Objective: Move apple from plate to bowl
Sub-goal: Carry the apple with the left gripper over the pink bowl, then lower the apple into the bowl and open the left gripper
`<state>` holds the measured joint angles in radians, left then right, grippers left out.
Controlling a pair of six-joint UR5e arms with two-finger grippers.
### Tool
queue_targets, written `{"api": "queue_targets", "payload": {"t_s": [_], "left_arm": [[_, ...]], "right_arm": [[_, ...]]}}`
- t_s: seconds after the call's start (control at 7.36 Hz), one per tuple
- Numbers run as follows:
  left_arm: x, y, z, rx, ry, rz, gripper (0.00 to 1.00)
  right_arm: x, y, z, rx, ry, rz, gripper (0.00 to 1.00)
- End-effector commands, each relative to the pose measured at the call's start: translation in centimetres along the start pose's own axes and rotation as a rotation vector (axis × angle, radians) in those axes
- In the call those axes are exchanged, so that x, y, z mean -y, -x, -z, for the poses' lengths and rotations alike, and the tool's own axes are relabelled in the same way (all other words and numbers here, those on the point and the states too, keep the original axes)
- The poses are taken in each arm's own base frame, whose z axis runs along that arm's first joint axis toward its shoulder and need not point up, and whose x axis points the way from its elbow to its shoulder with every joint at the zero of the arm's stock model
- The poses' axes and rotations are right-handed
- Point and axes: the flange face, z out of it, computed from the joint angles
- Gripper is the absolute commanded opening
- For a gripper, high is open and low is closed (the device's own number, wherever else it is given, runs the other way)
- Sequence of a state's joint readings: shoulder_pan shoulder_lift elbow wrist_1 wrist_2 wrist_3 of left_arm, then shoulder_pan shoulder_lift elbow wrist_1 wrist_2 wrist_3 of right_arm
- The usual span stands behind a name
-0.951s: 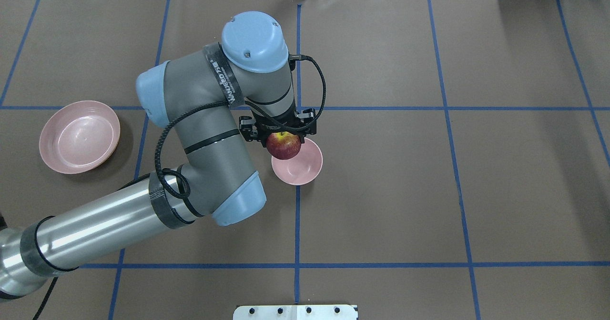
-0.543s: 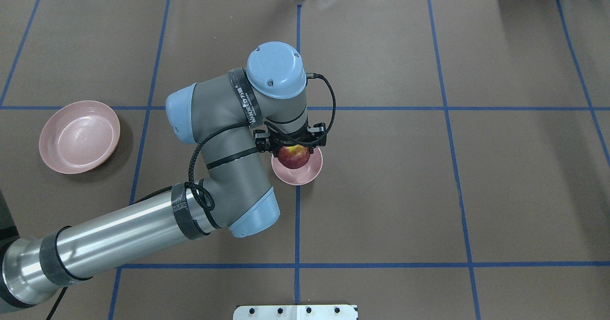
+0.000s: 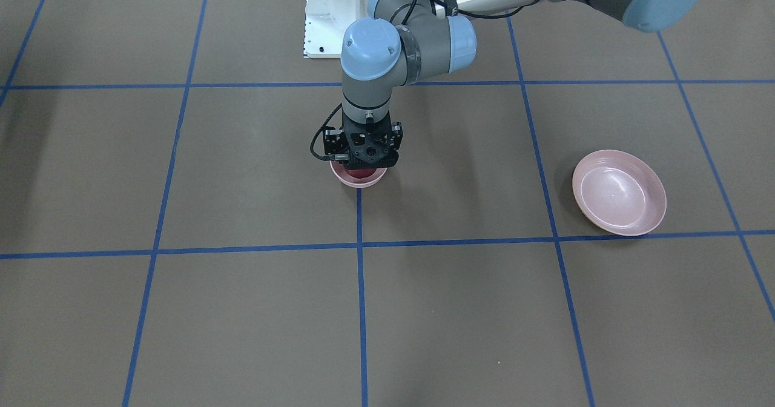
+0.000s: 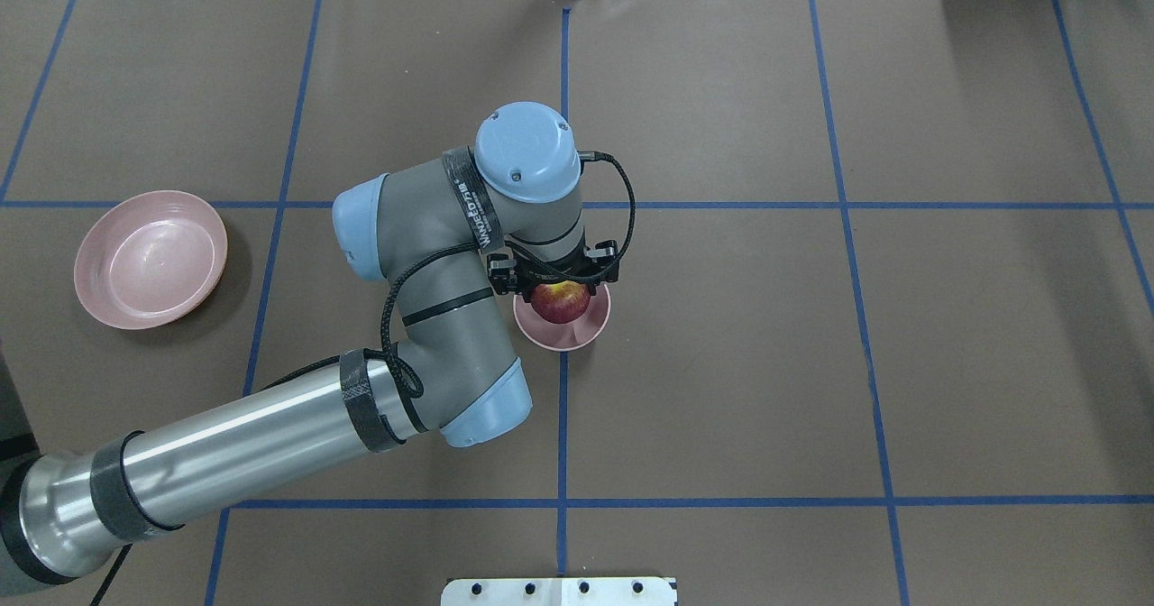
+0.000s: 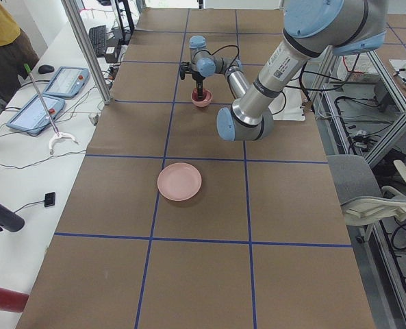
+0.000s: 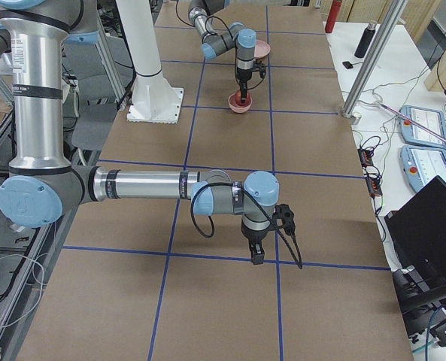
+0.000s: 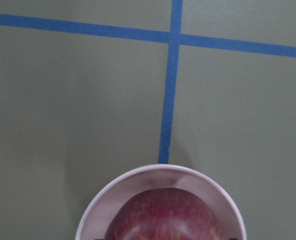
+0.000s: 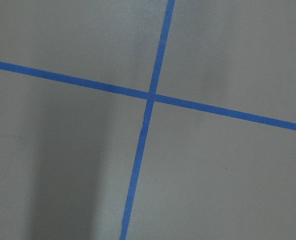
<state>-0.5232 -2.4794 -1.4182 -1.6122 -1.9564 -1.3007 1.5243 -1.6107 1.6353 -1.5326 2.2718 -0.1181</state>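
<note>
In the left wrist view the apple [image 7: 162, 217] fills the bottom centre of the frame, inside the rim of the bowl [image 7: 163, 169]. It lies straight below the left gripper [image 4: 559, 289], which is closed on it with one finger on each side. The apple is round, so it has no long axis to line up. In the overhead view its yellow stem patch faces up toward the wrist.

The coming move turns on this vertical stacking of gripper, apple and bowl. I judge the next step to be a release and a straight lift, with no sideways travel needed. The bowl sits on a blue tape line [image 7: 170, 100] near the middle of the table [image 4: 811, 362].

The wrist view cuts the fingertips off at its lower edge, with only dark slivers beside the apple. No view shows whether the apple's underside touches the bowl's floor. In the front-facing view the gripper body covers all but a red sliver of the apple.

Farther off, the plate [image 4: 149, 259] lies bare at the overhead frame's middle left, well apart from the bowl. Farthest away, the right gripper [image 6: 254, 256] shows only in the right side view, low in the frame over bare table. It is open. The left arm is clearly the nearer one.
</note>
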Motion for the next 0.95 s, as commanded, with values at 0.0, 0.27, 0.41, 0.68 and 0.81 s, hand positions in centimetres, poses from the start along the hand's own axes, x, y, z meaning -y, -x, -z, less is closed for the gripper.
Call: {"api": "queue_targets", "payload": {"t_s": [0.0,0.27,0.41,0.68,0.81], "left_arm": [[0.13,0.13,-0.38,0.005,0.001,-0.001,0.61],[0.46,0.21,-0.36,0.013,-0.033,-0.001,0.77],[0.44,0.19,-0.30,0.012,-0.034,-0.003,0.91],[0.41,0.16,-0.17,0.011,-0.036,-0.003,0.98],[0.41,0.16,-0.17,0.011,-0.036,-0.004,0.98]], "right_arm": [[0.01,0.03,-0.03,0.000,0.001,0.001,1.00],[0.01,0.03,-0.03,0.000,0.001,0.001,1.00],[0.01,0.03,-0.03,0.000,0.001,0.001,1.00],[0.05,0.15,0.04,0.006,-0.002,0.003,1.00],[0.16,0.29,0.14,0.012,-0.005,0.005,1.00]]}}
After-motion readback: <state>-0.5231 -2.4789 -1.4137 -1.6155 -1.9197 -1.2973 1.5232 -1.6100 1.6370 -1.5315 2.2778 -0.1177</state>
